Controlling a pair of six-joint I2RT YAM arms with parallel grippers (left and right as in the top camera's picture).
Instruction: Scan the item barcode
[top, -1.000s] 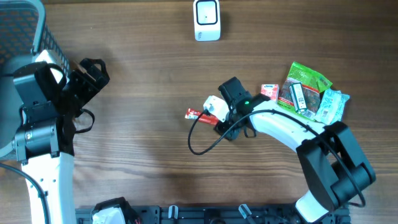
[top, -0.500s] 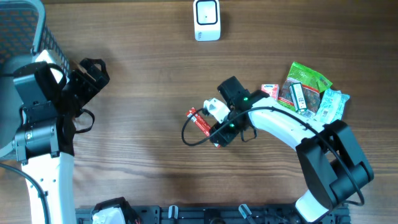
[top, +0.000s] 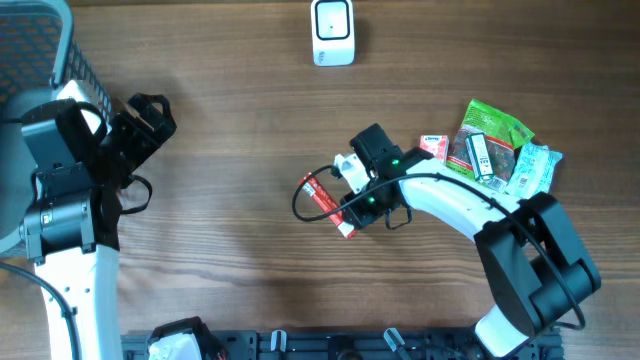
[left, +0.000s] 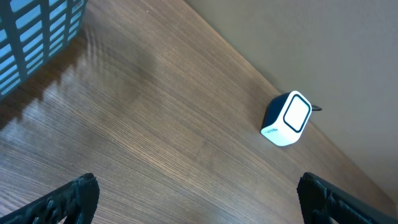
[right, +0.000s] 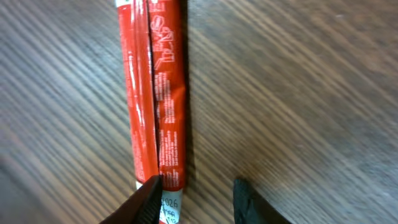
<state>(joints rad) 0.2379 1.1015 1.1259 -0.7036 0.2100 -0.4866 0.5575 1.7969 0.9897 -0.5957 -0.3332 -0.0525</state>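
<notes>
Standing part-open — the right end effector (right: 194, 202) touches the red packet (right: 155, 93).

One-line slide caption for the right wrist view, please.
Right gripper, jaws apart, at the end of a red stick packet lying on the wooden table.

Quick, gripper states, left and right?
Left gripper: open, holding nothing.
Right gripper: open partway, fingers apart at the red stick packet's end, no grip on it.

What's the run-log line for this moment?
phase: pre-grasp | right end effector: open, at end of red stick packet | left end effector: open, empty | scanner: untouched
</notes>
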